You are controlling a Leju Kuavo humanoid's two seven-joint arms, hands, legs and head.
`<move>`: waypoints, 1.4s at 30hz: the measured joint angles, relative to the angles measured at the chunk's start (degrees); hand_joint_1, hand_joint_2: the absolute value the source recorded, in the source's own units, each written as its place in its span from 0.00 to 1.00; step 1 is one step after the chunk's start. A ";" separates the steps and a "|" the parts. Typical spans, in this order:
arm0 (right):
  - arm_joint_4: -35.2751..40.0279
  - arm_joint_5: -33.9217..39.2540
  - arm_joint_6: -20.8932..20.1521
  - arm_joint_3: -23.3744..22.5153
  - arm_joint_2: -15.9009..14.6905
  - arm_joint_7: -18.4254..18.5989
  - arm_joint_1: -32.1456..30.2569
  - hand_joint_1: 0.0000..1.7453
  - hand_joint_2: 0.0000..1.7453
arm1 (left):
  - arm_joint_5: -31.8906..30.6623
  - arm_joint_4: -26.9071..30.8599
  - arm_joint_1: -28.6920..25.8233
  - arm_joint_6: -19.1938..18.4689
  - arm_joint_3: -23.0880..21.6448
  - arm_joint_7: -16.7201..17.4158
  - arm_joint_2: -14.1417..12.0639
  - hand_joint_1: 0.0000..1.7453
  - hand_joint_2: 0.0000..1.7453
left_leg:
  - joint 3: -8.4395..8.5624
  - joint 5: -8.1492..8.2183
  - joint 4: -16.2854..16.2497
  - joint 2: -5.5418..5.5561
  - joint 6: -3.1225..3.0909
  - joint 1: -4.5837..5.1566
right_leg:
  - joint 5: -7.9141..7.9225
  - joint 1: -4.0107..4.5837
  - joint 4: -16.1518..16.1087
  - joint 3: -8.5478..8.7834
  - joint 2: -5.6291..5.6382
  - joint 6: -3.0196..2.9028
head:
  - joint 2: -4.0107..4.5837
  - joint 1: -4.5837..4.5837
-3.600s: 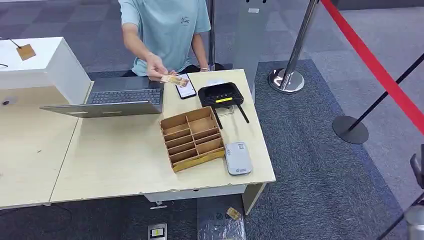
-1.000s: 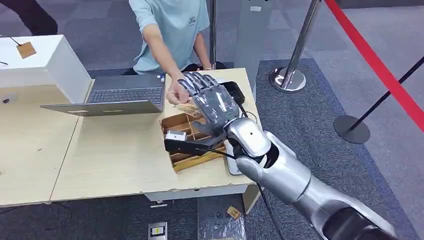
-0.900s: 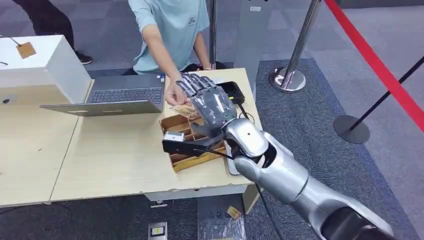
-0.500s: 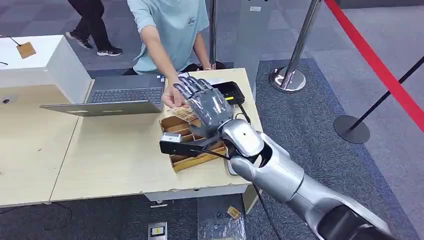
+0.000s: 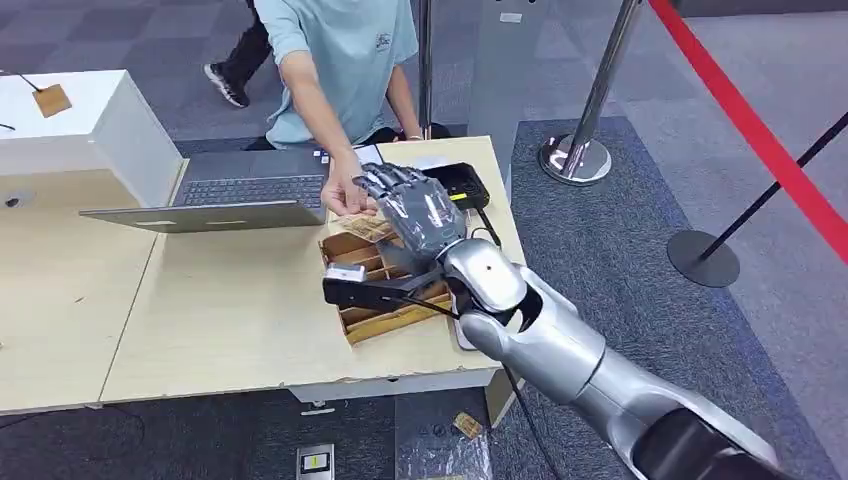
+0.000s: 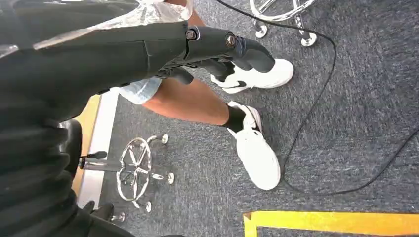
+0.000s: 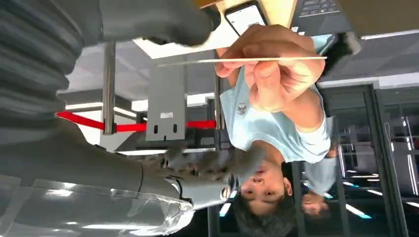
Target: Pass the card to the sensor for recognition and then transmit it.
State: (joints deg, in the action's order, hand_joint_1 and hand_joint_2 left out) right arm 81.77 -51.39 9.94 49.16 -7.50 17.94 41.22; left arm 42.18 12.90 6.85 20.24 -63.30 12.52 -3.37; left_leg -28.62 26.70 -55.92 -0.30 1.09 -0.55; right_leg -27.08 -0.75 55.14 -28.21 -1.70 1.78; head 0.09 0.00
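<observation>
Currently one right hand (image 5: 420, 215) closing, fingers still apart, grasping nothing. One card (image 5: 362, 229) just under fingertips, pinched in one person's hand (image 5: 345, 193). One wooden organizer (image 5: 385, 285) below palm. Left hand state: open, idle, holding nothing.

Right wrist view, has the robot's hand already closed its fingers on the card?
No: the card is pinched in the person's hand, and the robot's right hand has its thumb and fingers apart around it, not clamped.

Reception-style office showing, pale wooden desk (image 5: 230, 330) at centre, open grey laptop (image 5: 215, 195) sitting upper left, red belt barrier (image 5: 745, 125) running upper right
</observation>
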 joint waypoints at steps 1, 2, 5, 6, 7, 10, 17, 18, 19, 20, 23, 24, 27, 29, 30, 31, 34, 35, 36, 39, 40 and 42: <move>-0.15 0.13 0.40 0.00 -0.04 -0.04 -0.06 1.00 1.00 | 0.00 0.00 0.00 0.09 0.00 0.00 0.00 0.00 1.00 | 0.00 0.00 0.00 0.00 0.00 0.00 | 0.00 0.00 0.00 0.00 0.00 0.00 | 0.00 0.00; -0.26 0.13 0.75 0.00 -0.09 -0.13 -0.17 1.00 1.00 | 0.00 -0.02 0.00 0.11 0.00 -0.04 0.00 0.00 1.00 | 0.00 0.00 0.00 0.00 0.00 0.00 | 0.00 0.00 0.00 0.00 0.00 0.00 | 0.00 0.02; -0.46 0.55 1.66 -0.15 -0.28 -0.41 -0.72 1.00 1.00 | 0.02 -0.02 -0.01 0.24 0.00 -0.22 0.00 0.00 1.00 | 0.00 0.00 0.00 -0.01 0.00 0.00 | 0.00 0.00 0.00 -0.01 0.00 0.00 | 0.00 0.00; -0.48 0.57 1.92 -0.22 -0.35 -0.46 -0.88 1.00 1.00 | 0.02 -0.02 -0.01 0.26 0.00 -0.22 0.00 0.00 1.00 | 0.01 0.00 0.00 -0.01 0.00 0.00 | 0.00 0.00 0.00 0.00 0.00 0.00 | 0.00 0.02; -0.50 0.64 2.08 -0.26 -0.42 -0.46 -0.95 1.00 1.00 | 0.02 -0.02 -0.01 0.26 0.00 -0.22 0.00 0.00 1.00 | 0.00 0.00 0.00 -0.01 0.00 0.00 | 0.00 0.00 0.00 0.00 0.00 0.00 | 0.00 0.00; -0.50 0.74 2.25 -0.33 -0.50 -0.48 -0.97 1.00 1.00 | 0.02 -0.02 -0.01 0.26 0.00 -0.22 0.00 0.00 1.00 | 0.01 0.00 0.00 -0.01 0.00 0.00 | 0.00 0.00 0.00 0.00 0.01 0.00 | 0.00 0.00; -0.50 0.74 2.25 -0.35 -0.76 -0.50 -1.34 1.00 1.00 | 0.04 -0.02 -0.02 0.26 0.00 -0.24 0.02 0.00 1.00 | 0.00 0.00 0.00 -0.02 0.00 0.00 | 0.00 0.00 0.00 -0.01 0.02 0.00 | 0.00 0.00; -0.50 0.74 2.25 -0.35 -0.81 -0.50 -1.35 1.00 1.00 | 0.04 -0.02 -0.02 0.26 0.00 -0.22 0.02 0.00 1.00 | 0.00 0.00 0.00 -0.02 0.00 0.00 | 0.00 0.00 0.00 -0.01 0.02 0.00 | 0.00 0.00; -0.50 0.74 2.25 -0.33 -0.83 -0.50 -1.36 1.00 1.00 | 0.04 -0.02 -0.02 0.26 0.00 -0.22 0.02 0.00 1.00 | 0.01 0.00 0.00 -0.02 0.00 0.00 | 0.00 0.00 0.00 -0.01 0.02 0.00 | 0.00 0.02; -0.50 0.74 2.25 -0.35 -0.85 -0.50 -1.38 1.00 1.00 | 0.04 -0.02 -0.02 0.26 0.00 -0.24 0.02 0.00 1.00 | 0.01 0.00 0.00 -0.02 0.00 0.00 | 0.01 0.00 0.00 0.00 0.02 0.00 | 0.00 0.00; -0.50 0.74 2.30 -0.35 -0.96 -0.50 -1.43 1.00 1.00 | 0.04 -0.02 -0.02 0.26 0.00 -0.28 0.02 0.00 1.00 | 0.01 0.00 0.00 -0.02 0.00 0.00 | 0.01 0.00 0.00 -0.01 0.02 0.00 | 0.00 0.00; -0.53 0.74 2.30 -0.35 -1.00 -0.50 -1.48 1.00 1.00 | 0.04 -0.02 -0.02 0.26 0.00 -0.28 0.04 0.00 1.00 | 0.01 0.00 0.00 -0.02 0.00 0.00 | 0.01 0.00 0.00 -0.01 0.02 0.00 | 0.00 0.00; -0.70 0.83 2.32 -0.48 -1.14 -0.50 -1.81 1.00 1.00 | 0.04 -0.02 -0.02 0.26 0.00 -0.28 0.11 0.00 1.00 | 0.01 0.00 0.00 -0.02 0.00 0.00 | 0.01 0.00 -0.01 -0.01 0.02 0.00 | 0.00 0.00; -0.77 0.99 2.32 -0.68 -1.36 -0.50 -2.23 1.00 1.00 | 0.09 -0.02 -0.03 0.26 0.00 -0.28 0.22 0.00 1.00 | 0.00 0.00 0.00 -0.02 0.00 0.00 | 0.01 0.00 -0.01 -0.01 0.02 0.00 | 0.00 0.00; -0.77 1.14 2.32 -0.77 -1.42 -0.50 -2.42 1.00 1.00 | 0.09 -0.02 -0.03 0.26 0.00 -0.22 0.28 0.00 1.00 | 0.00 0.00 0.00 -0.02 0.00 0.00 | 0.01 0.00 -0.01 -0.01 0.02 0.00 | 0.00 0.00; -0.83 1.27 2.32 -0.81 -1.53 -0.50 -2.59 1.00 1.00 | 0.09 -0.02 -0.03 0.26 0.00 -0.06 0.31 0.00 1.00 | 0.01 0.00 0.00 -0.03 0.00 0.00 | 0.01 0.00 -0.01 -0.01 0.02 0.00 | 0.00 0.00; -1.01 1.88 2.34 -0.96 -1.81 -0.50 -3.24 1.00 1.00 | 0.22 -0.02 -0.03 0.26 0.00 -0.04 0.37 0.00 1.00 | 0.00 0.00 0.00 -0.02 0.00 0.00 | 0.01 0.00 -0.01 -0.02 0.02 0.00 | 0.00 0.00; -1.01 1.95 2.34 -1.09 -1.92 -0.33 -3.49 1.00 1.00 | 0.28 -0.02 -0.03 0.26 0.00 -0.04 0.37 0.00 1.00 | 0.00 0.00 -0.01 -0.03 0.00 0.00 | 0.01 0.00 -0.01 -0.02 0.02 0.00 | 0.00 0.00; -1.01 2.03 2.43 -1.35 -2.03 -0.02 -3.77 1.00 1.00 | 0.37 -0.02 -0.03 0.26 0.00 -0.04 0.37 0.00 1.00 | 0.00 0.00 -0.01 -0.02 0.00 0.00 | 0.01 0.00 -0.01 -0.02 0.02 0.00 | 0.00 0.00; -1.03 2.73 2.99 -2.45 -2.93 1.18 -5.00 1.00 1.00 | 0.46 -0.02 -0.04 0.26 0.00 -0.11 0.46 0.00 1.00 | 0.02 0.00 -0.01 -0.02 0.00 0.00 | 0.01 0.00 -0.02 -0.02 0.02 0.00 | 0.00 0.00; -1.07 3.41 3.59 -2.82 -3.26 1.62 -5.66 1.00 1.00 | 0.59 -0.02 -0.04 0.26 0.00 -0.11 0.48 0.00 1.00 | 0.02 0.00 -0.02 -0.02 0.00 0.00 | 0.01 0.00 -0.03 -0.02 0.02 0.00 | 0.00 0.00; -1.33 4.48 5.01 -3.98 -4.07 2.16 -7.28 1.00 1.00 | 0.72 -0.02 -0.08 0.29 0.00 -0.02 0.50 0.00 1.00 | 0.00 0.00 -0.01 -0.02 0.00 0.00 | 0.01 0.00 -0.03 -0.01 0.02 0.00 | 0.00 0.00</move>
State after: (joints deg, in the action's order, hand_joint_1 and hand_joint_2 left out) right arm 80.43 -46.90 14.95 45.18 -11.56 20.11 33.95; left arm 42.91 12.87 6.77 20.52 -63.30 12.50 -2.86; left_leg -28.62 26.70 -55.93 -0.32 1.09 -0.55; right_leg -27.07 -0.75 55.11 -28.22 -1.68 1.78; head 0.09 0.00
